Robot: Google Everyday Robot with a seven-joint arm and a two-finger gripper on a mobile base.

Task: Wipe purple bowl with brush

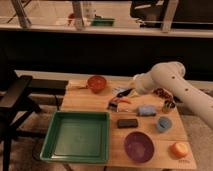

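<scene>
Since purple bowl [139, 146] sits near front edge of table, green tray [76, 136] beside it, target itself looks easy to reach. Further back: black block [127, 122], blue cup [163, 123], then brush [116, 103] lying mid-table, touching or just beside orange stick [126, 101]. Gripper [131, 89] hovers right at brush handle; it's shut, can't tell if already holding. Risk imo: clutter that tight, could snag stick instead, or bump orange-red bowl [96, 83] behind.
</scene>
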